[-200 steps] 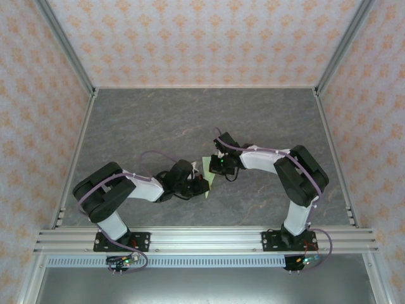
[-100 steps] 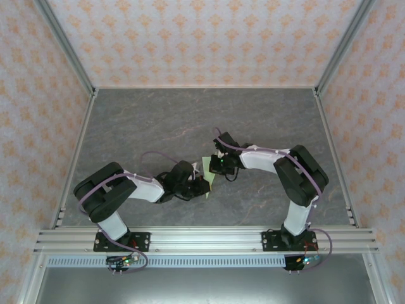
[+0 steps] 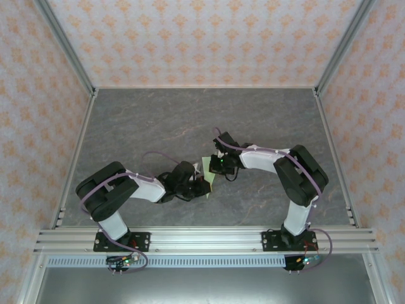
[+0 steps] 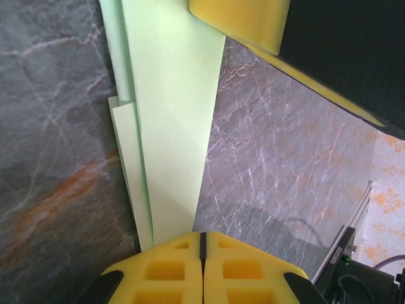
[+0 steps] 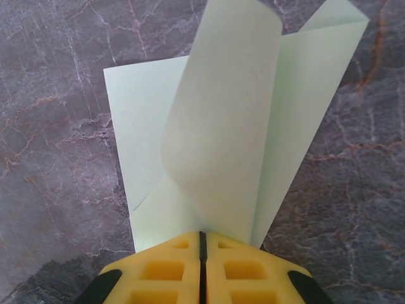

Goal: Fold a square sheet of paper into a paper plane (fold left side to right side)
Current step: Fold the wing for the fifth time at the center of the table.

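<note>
My pale-green sheet of thin matte paper (image 3: 207,171) lies partly folded near the middle of the grey marbled tabletop (image 3: 158,123). From my left wrist, the sheet (image 4: 171,126) shows as long, narrow stacked layers. From my right wrist, one flap (image 5: 221,126) curls up over the flat layers.

The paper (image 5: 221,126) is plain pale green. The worktop (image 3: 158,120) beneath it is grey, veined white and orange. The walls (image 3: 202,38) around the worktop carry orange motifs.
</note>
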